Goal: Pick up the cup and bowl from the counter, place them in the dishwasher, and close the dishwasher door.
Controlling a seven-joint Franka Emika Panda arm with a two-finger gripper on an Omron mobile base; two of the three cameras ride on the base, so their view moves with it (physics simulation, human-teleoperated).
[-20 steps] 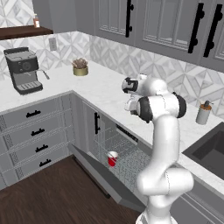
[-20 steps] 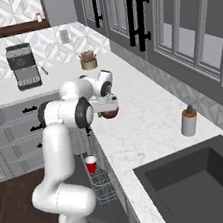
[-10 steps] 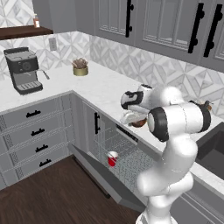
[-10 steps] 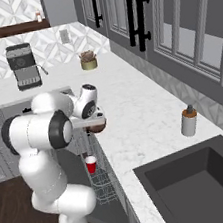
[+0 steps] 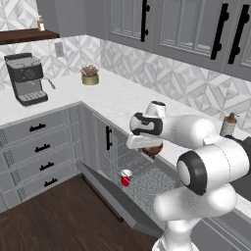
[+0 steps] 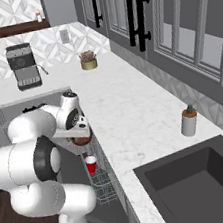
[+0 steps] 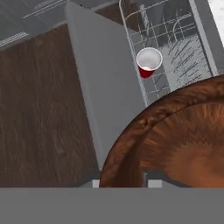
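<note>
Now we carry the bowl [image 7: 175, 140], our gripper [image 5: 147, 143] clenched on its rim, above the dishwasher's rack [image 5: 147, 176]. Inside that rack the cup [image 5: 126, 177] stands upright, and the door [image 5: 115, 198] hangs open below it. Next, we judge, comes lowering the bowl into a free spot beside the cup.

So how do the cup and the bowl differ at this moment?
The cup is red with a pale inside; the bowl is dark brown and wider. The cup stands upright in the dishwasher rack; the bowl hangs above the rack, held by the end effector. Both are off the counter.
</note>
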